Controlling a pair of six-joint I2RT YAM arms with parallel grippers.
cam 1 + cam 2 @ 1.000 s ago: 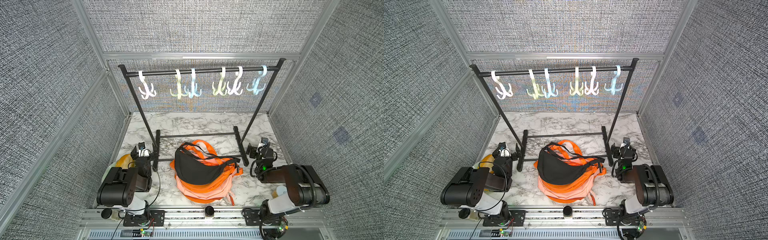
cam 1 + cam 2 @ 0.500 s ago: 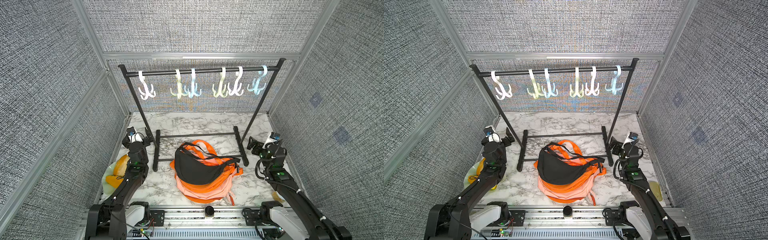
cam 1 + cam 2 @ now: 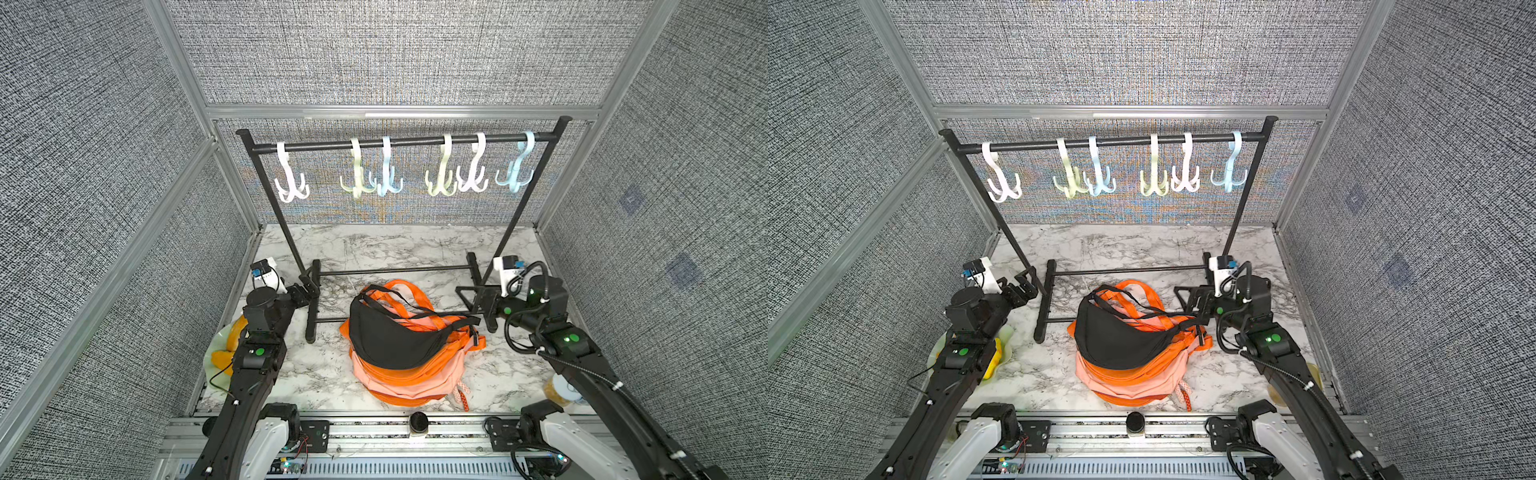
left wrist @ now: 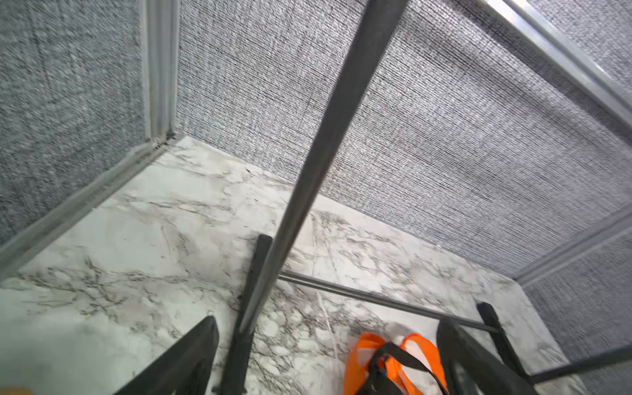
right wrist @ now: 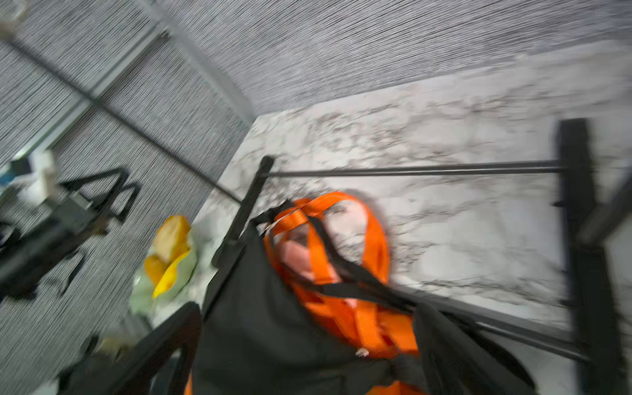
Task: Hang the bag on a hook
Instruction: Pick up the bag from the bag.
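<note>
Zero steps are complete: the black bag (image 3: 395, 338) lies slack on a heap of orange and pink backpacks (image 3: 415, 382) on the marble table (image 3: 374, 249), and all six hooks (image 3: 291, 185) on the rail (image 3: 415, 140) hang empty. The left gripper (image 3: 306, 292) has its jaws spread wide and holds nothing; the bag lies well apart, off to their right and lower. The right gripper (image 3: 468, 300) is likewise spread wide and empty. The bag's strap end lies just ahead of and below its jaws. In the blurred right wrist view black fabric shows between the fingers (image 5: 160, 345); contact cannot be confirmed. Remaining, by judgement: close on the black strap (image 3: 440, 322), lift the bag off the heap, raise it to the rail, seat the strap over a hook prong, release. Obstructions: the rack's left upright (image 4: 325, 154) stands directly ahead of the left jaws, in line between them. The rack's right foot (image 3: 492, 326) sits just below the right jaws. The orange straps (image 3: 409, 291) are interlaced with the black strap, so a careless grip may take the wrong bag. A plate of yellow-orange pieces (image 3: 220, 353) lies behind the left jaws, under that arm. A small yellow-and-white object (image 3: 561, 388) lies behind the right jaws.
</note>
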